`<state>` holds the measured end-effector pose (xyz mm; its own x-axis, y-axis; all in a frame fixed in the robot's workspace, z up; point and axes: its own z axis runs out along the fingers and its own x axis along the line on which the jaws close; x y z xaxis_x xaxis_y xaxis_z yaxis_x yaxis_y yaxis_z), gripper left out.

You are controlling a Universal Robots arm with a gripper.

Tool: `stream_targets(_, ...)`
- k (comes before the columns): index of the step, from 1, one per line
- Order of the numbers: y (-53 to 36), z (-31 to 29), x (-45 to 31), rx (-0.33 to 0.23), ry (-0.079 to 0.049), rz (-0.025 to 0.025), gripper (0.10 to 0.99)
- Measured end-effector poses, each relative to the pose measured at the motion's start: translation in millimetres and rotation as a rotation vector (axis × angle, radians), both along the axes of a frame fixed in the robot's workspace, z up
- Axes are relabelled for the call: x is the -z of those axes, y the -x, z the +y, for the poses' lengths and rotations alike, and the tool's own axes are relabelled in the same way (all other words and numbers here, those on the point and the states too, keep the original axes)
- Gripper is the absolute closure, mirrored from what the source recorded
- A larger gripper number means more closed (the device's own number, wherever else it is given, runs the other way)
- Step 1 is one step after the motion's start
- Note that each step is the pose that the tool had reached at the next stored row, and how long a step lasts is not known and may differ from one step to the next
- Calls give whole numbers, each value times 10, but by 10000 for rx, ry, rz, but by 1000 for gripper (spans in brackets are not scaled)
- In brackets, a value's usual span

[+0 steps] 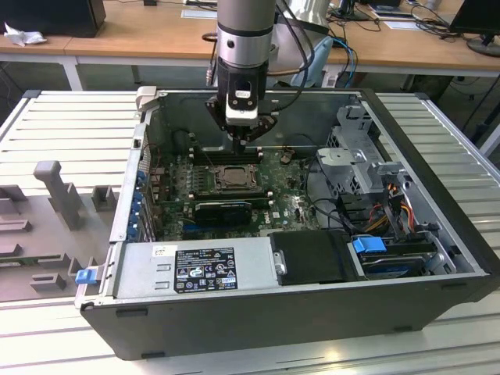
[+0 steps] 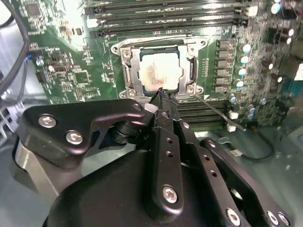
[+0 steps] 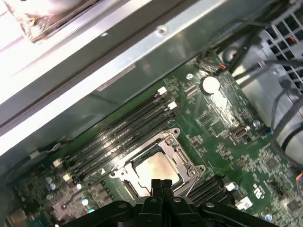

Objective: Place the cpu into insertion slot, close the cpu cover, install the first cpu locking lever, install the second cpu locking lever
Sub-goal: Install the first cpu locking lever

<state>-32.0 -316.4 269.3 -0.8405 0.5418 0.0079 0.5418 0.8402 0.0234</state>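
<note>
Silver-beige cpu [image 2: 158, 71] in insertion slot [image 2: 128, 75] | fingers [image 2: 166, 118] closed together, empty, near cpu's edge

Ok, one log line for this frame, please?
cpu: in insertion slot | cpu cover: down over cpu | gripper: jaws shut, empty, tips at slot edge

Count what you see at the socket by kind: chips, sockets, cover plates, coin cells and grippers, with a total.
cpu: 1
insertion slot: 1
cpu cover: 1
coin cell: 1
gripper: 1
Total: 5
</note>
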Motion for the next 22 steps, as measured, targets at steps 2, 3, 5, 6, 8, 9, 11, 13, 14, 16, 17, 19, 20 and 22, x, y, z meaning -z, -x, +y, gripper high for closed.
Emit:
stream_targets(2,0,0,0,-594,0,0,980)
stream_targets(3,0,0,0,-789,1,0,980)
stream_targets(5,0,0,1,-1154,0,0,980)
stream_targets(6,0,0,1,-1487,0,0,980)
stream_targets(8,0,0,2,-1881,0,0,980)
stream_targets(9,0,0,2,-2092,0,0,980)
stream_targets(11,0,0,4,-2664,0,0,980)
stream_targets(13,0,0,6,-3209,0,0,980)
stream_targets(14,0,0,7,-3384,0,0,980)
stream_targets(16,128,0,9,-3479,-10,-3,980)
stream_targets(17,186,0,9,-3477,-12,-2,980)
stream_targets(19,273,0,10,-3479,-15,-3,980)
stream_targets(20,302,0,10,-3482,-15,-2,980)
stream_targets(22,319,0,19,-3853,-16,-3,980)
